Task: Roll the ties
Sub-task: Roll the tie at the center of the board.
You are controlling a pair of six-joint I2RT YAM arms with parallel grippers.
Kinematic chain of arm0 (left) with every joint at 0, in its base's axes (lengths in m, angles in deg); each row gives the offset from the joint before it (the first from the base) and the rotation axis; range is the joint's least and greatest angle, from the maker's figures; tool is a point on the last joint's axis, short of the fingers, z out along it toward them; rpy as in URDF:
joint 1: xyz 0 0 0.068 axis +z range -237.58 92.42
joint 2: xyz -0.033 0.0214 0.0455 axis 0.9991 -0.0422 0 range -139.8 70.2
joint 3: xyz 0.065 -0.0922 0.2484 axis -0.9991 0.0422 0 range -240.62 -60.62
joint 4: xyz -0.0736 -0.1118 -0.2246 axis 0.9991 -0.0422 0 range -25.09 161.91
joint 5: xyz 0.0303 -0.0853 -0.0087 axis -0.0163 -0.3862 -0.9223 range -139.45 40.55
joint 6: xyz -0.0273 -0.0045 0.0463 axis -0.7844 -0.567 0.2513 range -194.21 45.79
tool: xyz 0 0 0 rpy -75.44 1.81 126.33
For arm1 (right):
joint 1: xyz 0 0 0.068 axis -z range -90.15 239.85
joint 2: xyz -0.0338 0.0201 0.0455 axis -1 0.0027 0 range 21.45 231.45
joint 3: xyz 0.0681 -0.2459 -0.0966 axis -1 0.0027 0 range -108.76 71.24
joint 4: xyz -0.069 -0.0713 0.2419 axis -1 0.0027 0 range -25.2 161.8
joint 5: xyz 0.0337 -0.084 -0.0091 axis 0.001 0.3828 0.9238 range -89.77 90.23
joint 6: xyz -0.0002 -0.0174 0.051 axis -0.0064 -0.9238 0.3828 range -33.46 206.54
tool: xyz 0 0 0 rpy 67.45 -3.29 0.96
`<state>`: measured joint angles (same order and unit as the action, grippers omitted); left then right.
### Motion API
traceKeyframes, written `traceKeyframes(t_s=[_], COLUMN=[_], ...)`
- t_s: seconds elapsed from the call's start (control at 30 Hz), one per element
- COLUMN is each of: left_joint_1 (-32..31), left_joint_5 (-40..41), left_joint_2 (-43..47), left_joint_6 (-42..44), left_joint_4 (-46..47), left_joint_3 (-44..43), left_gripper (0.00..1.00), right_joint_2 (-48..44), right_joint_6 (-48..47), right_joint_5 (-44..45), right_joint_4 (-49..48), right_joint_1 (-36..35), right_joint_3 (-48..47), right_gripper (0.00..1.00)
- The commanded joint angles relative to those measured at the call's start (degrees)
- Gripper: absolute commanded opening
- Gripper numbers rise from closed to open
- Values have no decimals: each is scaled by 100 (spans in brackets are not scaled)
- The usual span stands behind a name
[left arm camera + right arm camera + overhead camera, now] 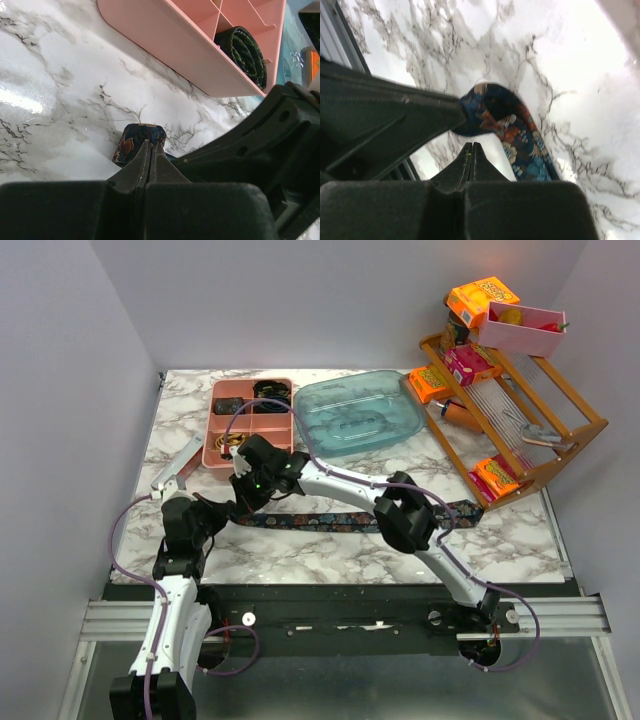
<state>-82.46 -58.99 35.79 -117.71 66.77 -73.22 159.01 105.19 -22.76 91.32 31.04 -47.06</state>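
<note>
The tie [340, 522] lies flat on the tabletop [300, 560], below the tray [212, 435]. Its long axis runs left to right across the middle of the top view, and its left end is curled into a first small turn. The left tool [150, 150] is closed with its tips touching that curl; whether fabric is pinched between them cannot be told. The right tool [471, 150] is closed on nothing, just beside the curl. The unrolled length stretches rightward away from both tools, so the roll should travel that way, with the left tool nearer. A rolled tie [245, 50] sits in a tray compartment.
</note>
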Motion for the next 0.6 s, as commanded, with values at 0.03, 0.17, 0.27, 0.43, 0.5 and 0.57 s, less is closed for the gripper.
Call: traceKeyframes(t_s=[0.03, 0.17, 0.27, 0.43, 0.5, 0.57], left_joint_1=[-20, -20, -20, -20, -20, -20], left_joint_5=[-65, -162, -241, -364, -408, -487], left_joint_2=[31, 49, 40, -4, -4, -13], left_joint_6=[-79, -184, -246, -334, -386, -474], left_joint_4=[242, 382, 488, 646, 752, 883], left_joint_3=[47, 152, 240, 319, 381, 442], left_gripper=[0, 0, 0, 0, 0, 0], right_joint_2=[526, 763, 843, 948, 966, 1010], right_joint_6=[68, 77, 94, 129, 147, 165], right_joint_5=[171, 277, 259, 285, 294, 277], right_joint_4=[-33, -51, -42, -60, -103, -121], right_joint_1=[18, 27, 18, 18, 27, 18], right_joint_3=[-465, -624, -712, -782, -782, -800], right_gripper=[1, 1, 1, 0, 0, 0])
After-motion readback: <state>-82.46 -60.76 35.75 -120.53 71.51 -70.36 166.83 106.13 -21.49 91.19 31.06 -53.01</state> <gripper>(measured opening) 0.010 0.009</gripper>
